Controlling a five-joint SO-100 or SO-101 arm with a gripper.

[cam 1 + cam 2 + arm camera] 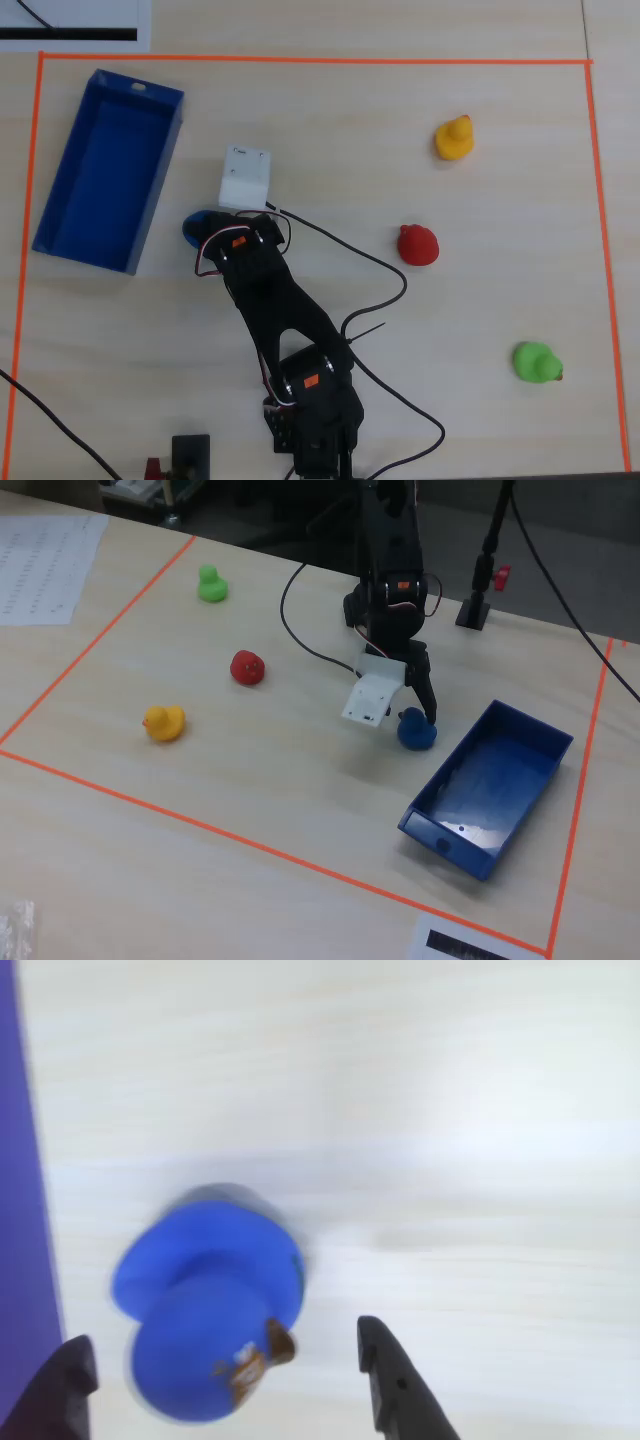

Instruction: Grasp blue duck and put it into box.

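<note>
Blue duck (pixel 205 1310) sits between the open hand's (pixel 225 1365) fingers, untouched.

Black printed arm (pixel 285 320), white wrist block (pixel 244 177), orange motor label, red-and-white wires, black cables

Count taken across the views. Toy ducks: four, one of each colour — one blue duck (pixel 416 730), one red duck (pixel 247 667), one yellow duck (pixel 163 722), one green duck (pixel 211 585). Boxes: one, the dark-blue box (pixel 520 742). Robot arms: one black arm (pixel 285 320), which carried one gripper (pixel 225 1375) (two dark fingers showed in the wrist view). Cables: at least three dark ones trailed across the table (pixel 480 300). Orange tape border (pixel 300 59): one rectangle. Printed sheets: two, one at the fixed view's far left corner (pixel 40 565) and one near the box's end.
</note>
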